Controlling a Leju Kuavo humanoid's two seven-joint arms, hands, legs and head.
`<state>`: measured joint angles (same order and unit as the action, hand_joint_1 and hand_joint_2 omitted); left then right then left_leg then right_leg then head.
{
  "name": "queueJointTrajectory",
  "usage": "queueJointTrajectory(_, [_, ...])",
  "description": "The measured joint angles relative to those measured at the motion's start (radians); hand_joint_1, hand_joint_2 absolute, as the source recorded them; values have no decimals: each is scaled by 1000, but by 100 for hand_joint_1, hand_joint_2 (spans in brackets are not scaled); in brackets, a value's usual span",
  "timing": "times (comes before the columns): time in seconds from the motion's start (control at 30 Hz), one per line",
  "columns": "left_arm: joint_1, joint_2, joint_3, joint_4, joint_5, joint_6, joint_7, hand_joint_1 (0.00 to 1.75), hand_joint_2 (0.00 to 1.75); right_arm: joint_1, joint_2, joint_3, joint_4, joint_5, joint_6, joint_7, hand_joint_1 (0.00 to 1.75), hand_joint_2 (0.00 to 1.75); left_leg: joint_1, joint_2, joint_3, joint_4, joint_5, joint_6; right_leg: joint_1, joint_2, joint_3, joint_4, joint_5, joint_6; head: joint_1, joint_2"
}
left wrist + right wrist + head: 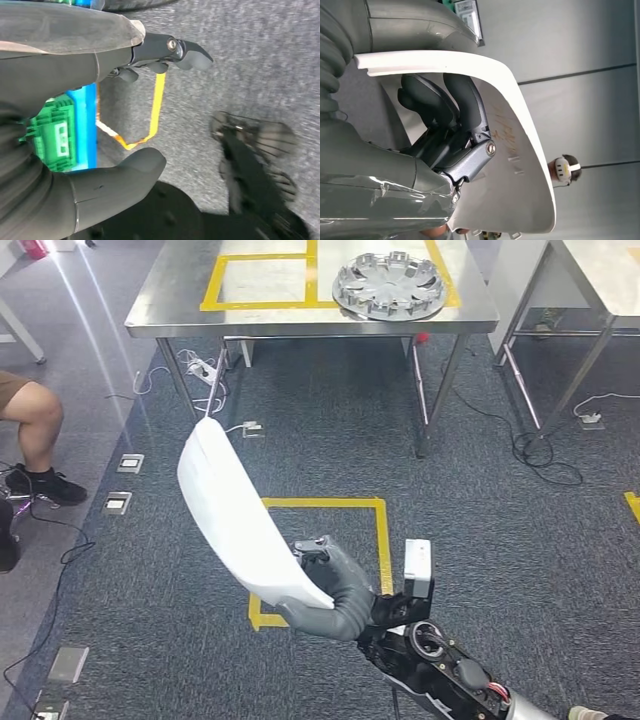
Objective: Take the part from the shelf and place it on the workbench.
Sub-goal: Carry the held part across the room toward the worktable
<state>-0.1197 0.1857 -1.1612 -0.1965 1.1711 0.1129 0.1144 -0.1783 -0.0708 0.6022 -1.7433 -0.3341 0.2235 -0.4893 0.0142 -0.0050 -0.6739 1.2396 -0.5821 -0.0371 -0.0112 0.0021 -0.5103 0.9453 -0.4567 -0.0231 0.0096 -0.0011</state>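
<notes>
Above the grey carpet, short of the steel workbench [181,315], the right hand [332,585] grips the white curved part [234,515] at its lower end, thumb on one face and fingers [433,100] curled against the other; the panel rises up and to the left, touching nothing else. A silver wheel cover [390,285] lies on the workbench inside yellow tape. The left hand [113,110] hangs over the floor, fingers apart, holding nothing. A seated person's leg [34,415] shows at the left.
</notes>
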Motion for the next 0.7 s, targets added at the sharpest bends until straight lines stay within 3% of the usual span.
queueJointTrajectory(0.03, [2,0,0,0,0,0,0,0,175,1,0,0,0,0,0,0,175,175,3,0,-13,-7,27,-2,0,1,7,0,-6,1,-5,0])
queueJointTrajectory(0.07, [3,1,0,0,0,0,0,0,175,2,0,0,0,0,0,0,175,175,5,1,-5,-53,72,-3,-1,2,16,0,-13,3,-9,0])
queueJointTrajectory(0.13, [3,2,0,0,0,0,0,0,175,2,0,0,0,0,0,0,175,175,7,4,42,-192,159,-2,1,4,29,2,-31,11,-18,0])
queueJointTrajectory(0.17, [2,3,0,0,0,0,0,0,175,2,0,0,0,0,0,0,175,175,6,5,63,-243,178,2,3,4,32,3,-39,17,-22,0])
queueJointTrajectory(0.2, [1,3,0,0,0,0,0,0,175,2,0,0,0,0,0,0,175,175,4,5,76,-270,180,8,5,5,34,2,-46,22,-23,0])
queueJointTrajectory(0.3, [1,3,0,0,0,0,0,0,175,2,0,0,-1,0,0,1,175,175,3,2,88,-281,162,30,4,4,42,2,-61,38,-16,0])
queueJointTrajectory(0.37, [2,2,0,0,-1,0,0,0,175,0,0,0,-2,0,0,1,175,175,6,3,101,-286,155,44,1,3,23,59,-93,47,-7,0])
queueJointTrajectory(0.47, [2,2,0,0,-2,0,0,0,175,2,0,0,-3,0,-1,2,175,175,4,4,123,-287,138,56,1,3,-91,268,-170,55,10,0])
queueJointTrajectory(0.5, [2,2,0,0,-2,0,0,0,175,3,0,0,-3,1,-1,2,175,175,3,3,131,-287,131,56,0,3,-125,314,-173,55,14,0])
queueJointTrajectory(0.53, [3,2,0,0,-2,0,0,0,175,4,0,0,-3,1,-1,3,175,175,2,1,141,-287,123,55,1,3,-143,324,-154,54,18,0])
queueJointTrajectory(0.57, [4,2,0,0,-2,0,0,0,175,4,0,0,-3,1,-1,3,175,175,2,0,154,-287,115,54,1,3,-142,293,-115,52,22,0])
queueJointTrajectory(0.63, [6,0,0,0,-2,0,0,0,175,4,0,0,-3,2,-1,4,175,175,2,-2,178,-287,96,48,1,3,-105,164,-16,45,29,0])
queueJointTrajectory(0.67, [5,0,0,0,-2,0,0,0,175,3,0,0,-3,3,-1,5,175,175,0,-4,185,-286,89,43,4,4,-84,108,15,40,30,0])
queueJointTrajectory(0.7, [4,-1,0,0,-2,0,0,0,175,3,0,0,-3,4,-1,5,175,175,-1,-4,186,-285,84,39,6,4,-70,71,29,35,32,0])
